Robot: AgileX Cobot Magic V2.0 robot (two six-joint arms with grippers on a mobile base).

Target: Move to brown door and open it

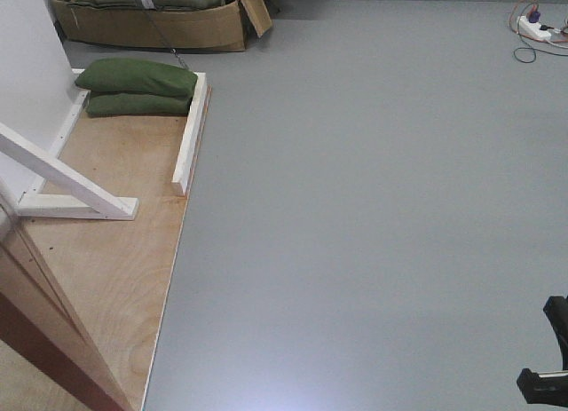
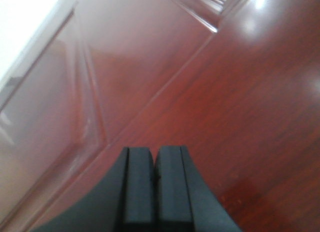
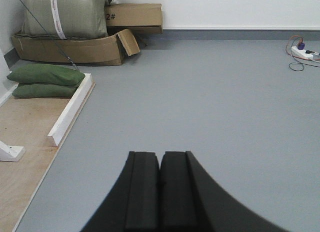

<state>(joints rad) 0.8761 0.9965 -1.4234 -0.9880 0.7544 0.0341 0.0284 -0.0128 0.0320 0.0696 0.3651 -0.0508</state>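
Pressed together with nothing between its pads, our left gripper (image 2: 155, 157) faced the door (image 2: 240, 106) at close range; its glossy reddish-brown panels filled everything ahead, and we could not tell whether they touched. Our right gripper (image 3: 160, 159) was also closed and empty, over grey floor (image 3: 210, 101) that ran ahead to a white wall (image 3: 225, 6). Ahead and to its left lay a plywood base (image 3: 25, 127) edged by a white batten (image 3: 70, 111), with two green sandbags (image 3: 45, 81) stacked at the far end. Beyond them an open cardboard box (image 3: 75, 49) held a sack (image 3: 65, 14).
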